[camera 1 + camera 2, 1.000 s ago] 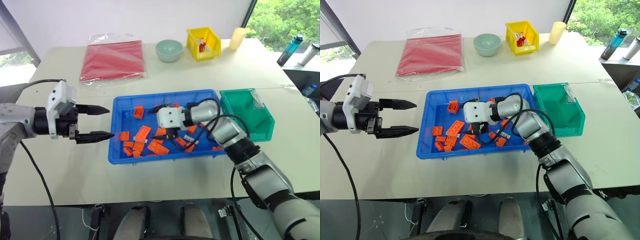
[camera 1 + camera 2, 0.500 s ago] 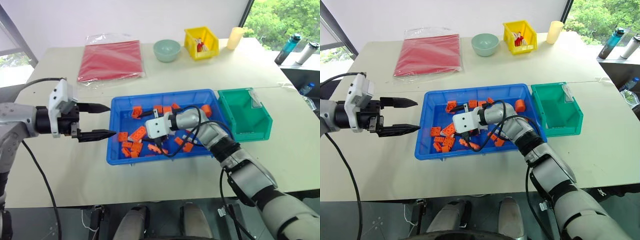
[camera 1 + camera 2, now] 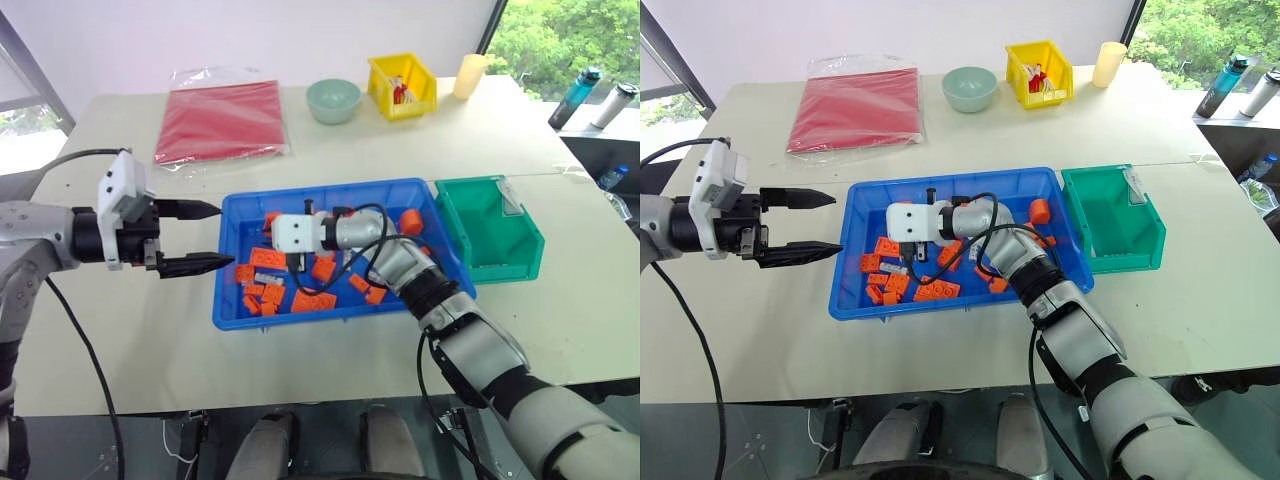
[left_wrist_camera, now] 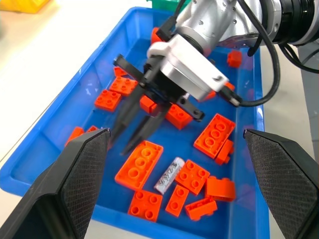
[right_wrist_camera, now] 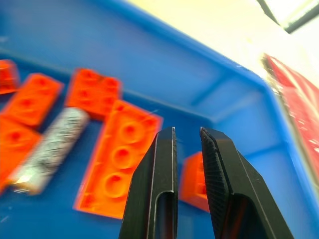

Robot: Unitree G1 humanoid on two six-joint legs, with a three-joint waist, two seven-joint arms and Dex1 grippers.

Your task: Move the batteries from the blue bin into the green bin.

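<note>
Blue bin (image 3: pixel 232 310), mid-bench: holds scattered orange bricks (image 4: pixel 139 165) and at least two silver-grey batteries, one near the middle partly hidden by the right arm and one lying flat on the bin floor among bricks toward the near left part of the bin; the same battery (image 5: pixel 49 148) lies beside a long brick in the right wrist view. Right gripper (image 4: pixel 128 139), inside the blue bin near its left end: fingers (image 5: pixel 157 184) nearly together with only a narrow slit between them, nothing between them, tips over a long orange brick; the left battery lies near but apart from the tips. Left gripper (image 3: pixel 204 238), outside the bin off its left wall, above the bench (image 3: pixel 120 340): fingers (image 3: pixel 195 265) spread wide, pointing toward the bin, empty. Green bin (image 3: pixel 490 235), just beside the blue bin's right wall, toward the bench's right edge: no battery visible inside. Far side of bench: red bag (image 3: pixel 222 120) at left, pale green bowl (image 3: pixel 336 100), small yellow bin (image 3: pixel 405 85), and cream cup (image 3: pixel 468 75) toward the far right corner.
</note>
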